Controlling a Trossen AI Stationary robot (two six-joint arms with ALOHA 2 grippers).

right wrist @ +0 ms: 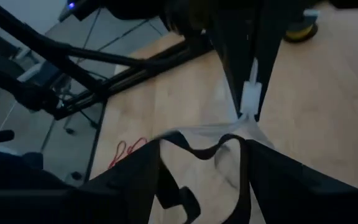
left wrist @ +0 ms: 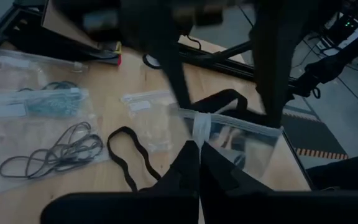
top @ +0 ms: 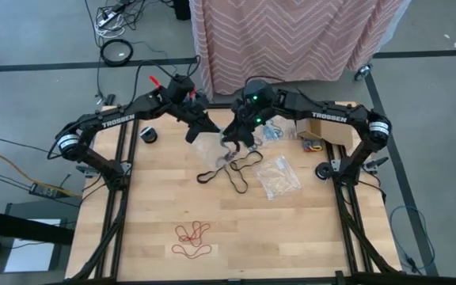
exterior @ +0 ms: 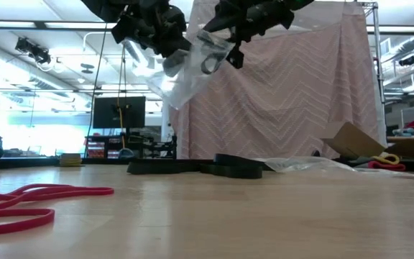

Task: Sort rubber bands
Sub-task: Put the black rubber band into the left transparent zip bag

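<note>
Bright even overhead light, soft shadows, wrist views blurred, perhaps motion, backlit low view

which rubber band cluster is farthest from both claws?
The red rubber bands, lying alone near the table's front edge. The black rubber bands lie mid-table just below the left claw and right claw, the left one holding a clear bag.

Both arms are matte black, built of slim jointed links. White "TROSSEN" lettering runs along each forearm, and silver rings mark the elbow joints. The right arm shows small green lights near its wrist. The left arm carries a red tab beside its wrist.
</note>
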